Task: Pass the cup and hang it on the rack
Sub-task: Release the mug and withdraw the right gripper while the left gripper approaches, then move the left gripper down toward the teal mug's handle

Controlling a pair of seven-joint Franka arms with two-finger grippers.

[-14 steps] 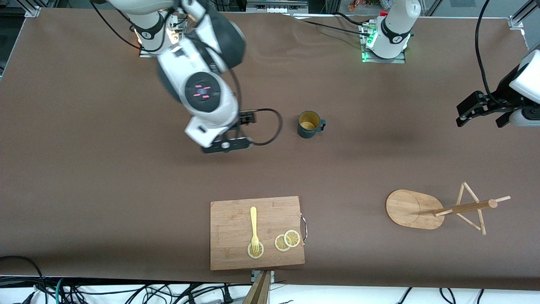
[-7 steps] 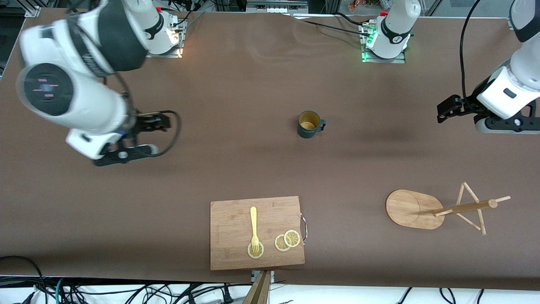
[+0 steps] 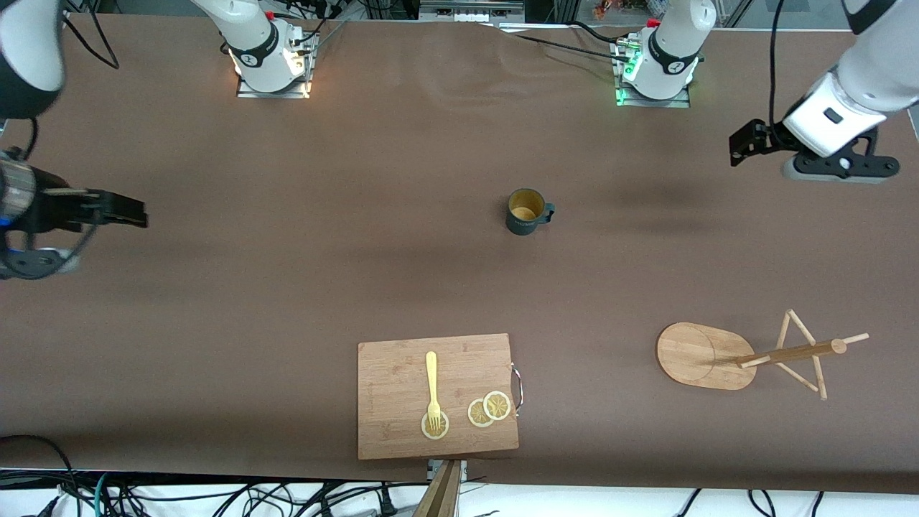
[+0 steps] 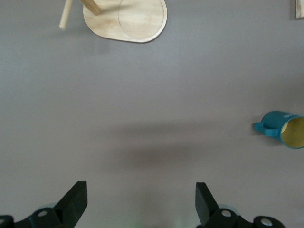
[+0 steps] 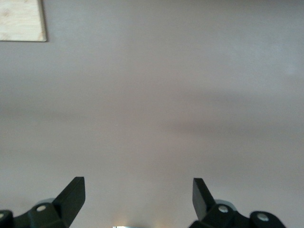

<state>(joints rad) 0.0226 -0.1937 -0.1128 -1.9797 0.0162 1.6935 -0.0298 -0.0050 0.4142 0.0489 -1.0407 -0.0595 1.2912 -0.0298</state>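
Observation:
The dark teal cup [image 3: 528,212] stands upright near the middle of the table, its yellow-tan inside showing and its handle toward the left arm's end. It also shows in the left wrist view as the cup [image 4: 285,130]. The bamboo rack [image 3: 700,355] stands nearer to the front camera, toward the left arm's end; its oval base [image 4: 128,19] appears in the left wrist view. My left gripper [image 3: 836,171] [image 4: 141,199] hangs open over bare table at the left arm's end. My right gripper [image 3: 32,264] [image 5: 137,194] hangs open over the right arm's end. Neither holds anything.
A rectangular wooden cutting board [image 3: 402,373] lies by the table's front edge, carrying a yellow fork [image 3: 431,384] and lemon slices [image 3: 488,409]. One corner of the cutting board [image 5: 21,19] shows in the right wrist view. Cables hang along the front edge.
The right arm has swung from beside the cup out to the right arm's end of the table. The left gripper has drifted toward the bases' row. The cup and rack have not moved.

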